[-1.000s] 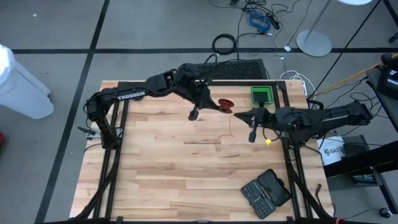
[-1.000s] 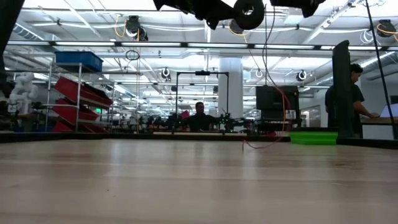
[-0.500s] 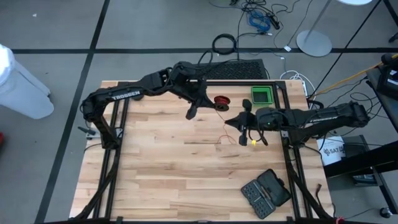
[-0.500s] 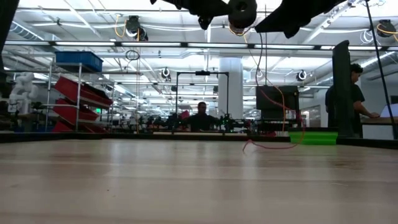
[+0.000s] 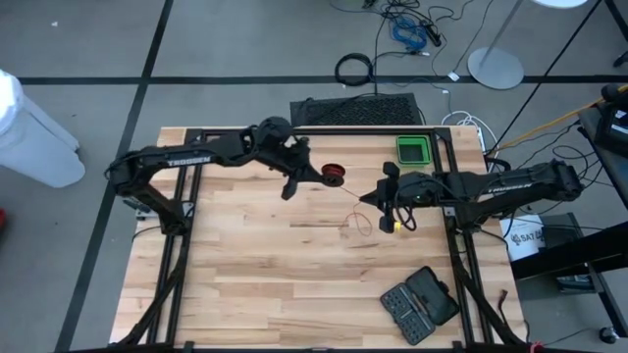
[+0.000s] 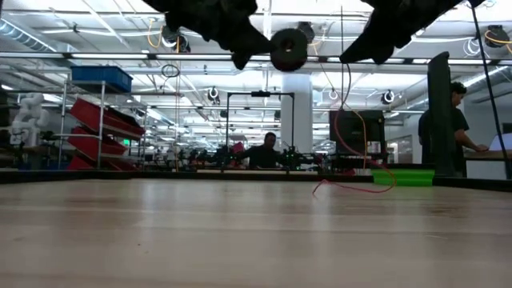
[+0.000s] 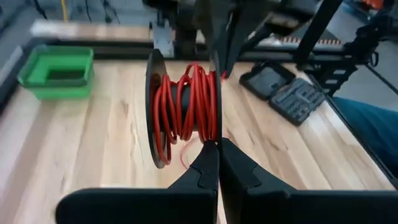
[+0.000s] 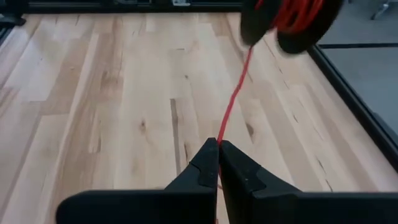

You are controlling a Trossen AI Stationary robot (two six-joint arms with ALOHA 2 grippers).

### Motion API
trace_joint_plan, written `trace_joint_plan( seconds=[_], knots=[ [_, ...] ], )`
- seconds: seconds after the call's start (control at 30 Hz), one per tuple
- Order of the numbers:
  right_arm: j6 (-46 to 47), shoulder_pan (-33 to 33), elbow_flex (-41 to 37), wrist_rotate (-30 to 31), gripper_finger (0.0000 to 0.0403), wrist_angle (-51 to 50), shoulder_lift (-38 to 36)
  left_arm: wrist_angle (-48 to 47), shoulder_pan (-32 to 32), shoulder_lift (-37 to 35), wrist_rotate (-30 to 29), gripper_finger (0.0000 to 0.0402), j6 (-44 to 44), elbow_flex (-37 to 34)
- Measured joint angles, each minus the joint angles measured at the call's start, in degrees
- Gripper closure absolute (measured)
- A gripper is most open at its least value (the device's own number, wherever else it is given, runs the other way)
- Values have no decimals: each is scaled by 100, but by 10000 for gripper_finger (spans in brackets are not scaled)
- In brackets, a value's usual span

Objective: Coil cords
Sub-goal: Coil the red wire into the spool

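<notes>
The cord's black reel [image 5: 335, 175] hangs in the air over the table's far middle, red cord wound between its two flanges [image 7: 186, 106]. My left gripper [image 5: 321, 175] is shut on the reel from the table's left. My right gripper [image 5: 376, 194] stands just right of the reel and is shut on the red cord [image 8: 235, 93]. From there the cord drops [image 6: 344, 104] to the table. Its loose end lies in a slack loop [image 5: 358, 224] on the wood. My left gripper pinches the rim of one reel flange [image 7: 216, 138] between its two fingers, at their free ends. The fingers point slanting down, from the table's left. The reel is lifted clear, its flanges standing on edge. My right gripper pinches the red cord [image 8: 220, 138] between its two fingers, a short way from the reel [image 8: 292, 18]. The fingers come from the table's right, slanting down, along the cord. The stretch up to the reel is straight and taut; the rest hangs slack to the table.
A green bin [image 5: 413, 149] stands at the far right. A black tool case [image 5: 420, 302] lies near the front right corner. A black mat [image 5: 358, 111] lies beyond the far edge. People [image 6: 456, 128] work in the room behind. Bare wood fills the left and near table.
My left gripper has carried the reel down and toward the table's left and near side, rolling a little. My right gripper has sunk and gone toward the table's left, keeping the cord. The slack loop on the table has grown.
</notes>
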Motion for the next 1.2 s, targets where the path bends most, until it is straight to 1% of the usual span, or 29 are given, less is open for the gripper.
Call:
trace_joint_plan(
  seconds=[0.07,0.13,0.33,0.57,0.77,0.87,0.97,1.1,1.2],
  knots=[
    [28,0,-47,14,403,35,0,377,8,-201,8,400,12,-280],
    [14,0,-73,39,403,55,2,535,7,-348,53,400,-19,-453],
    [-397,0,-80,22,403,448,0,66,-5,-473,506,400,275,-592],
    [-858,-92,-80,1,403,1295,4,-2,-248,-320,556,400,419,-593],
    [-1294,-155,-80,-10,403,1715,38,103,-481,-299,556,400,478,-593],
    [-1545,-155,-80,-242,403,2049,158,271,-575,-299,556,400,471,-593],
    [-1795,-153,-80,-526,403,2495,404,751,-680,-251,577,400,294,-591],
    [-2053,-158,-74,-495,402,2850,741,1004,-808,-188,566,400,214,-588],
    [-2166,-150,-85,-306,402,3036,862,940,-831,-190,574,400,212,-582]
  ],
)
